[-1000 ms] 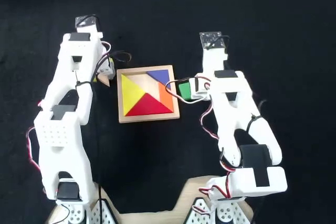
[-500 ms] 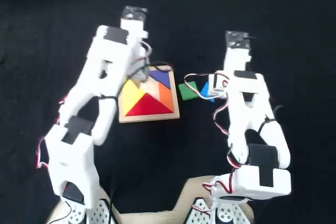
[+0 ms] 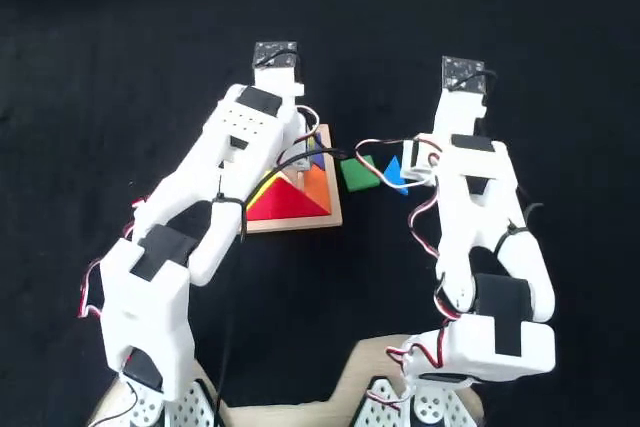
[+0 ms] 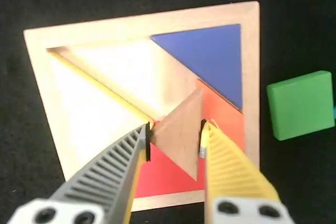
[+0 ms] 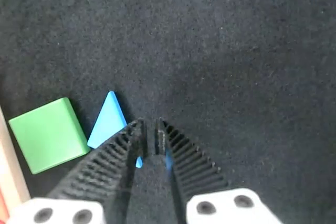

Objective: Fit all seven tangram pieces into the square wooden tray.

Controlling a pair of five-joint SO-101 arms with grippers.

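The square wooden tray (image 4: 142, 22) holds a dark blue triangle (image 4: 210, 56), an orange piece (image 4: 226, 121), a red triangle (image 4: 163, 179) and a yellow triangle (image 4: 100, 85). My left gripper (image 4: 175, 135) hangs over the tray's middle, shut on a tan wooden triangle (image 4: 178, 140). In the high view that left gripper (image 3: 300, 152) covers much of the tray (image 3: 300, 223). A green square (image 3: 358, 172) and a light blue triangle (image 3: 393, 175) lie on the cloth just right of the tray. My right gripper (image 5: 149, 127) is shut, low over the light blue triangle (image 5: 108, 119), beside the green square (image 5: 47, 134).
Black cloth covers the whole table. The right arm (image 3: 470, 197) stands right of the two loose pieces. A pale wooden board edge (image 3: 350, 387) lies between the arm bases at the front. Open cloth stretches behind the tray and far right.
The left arm swung from the tray's left side to over the tray, carrying the tan triangle. The right gripper drew back rightward from the tray's edge, uncovering the green square and light blue triangle.
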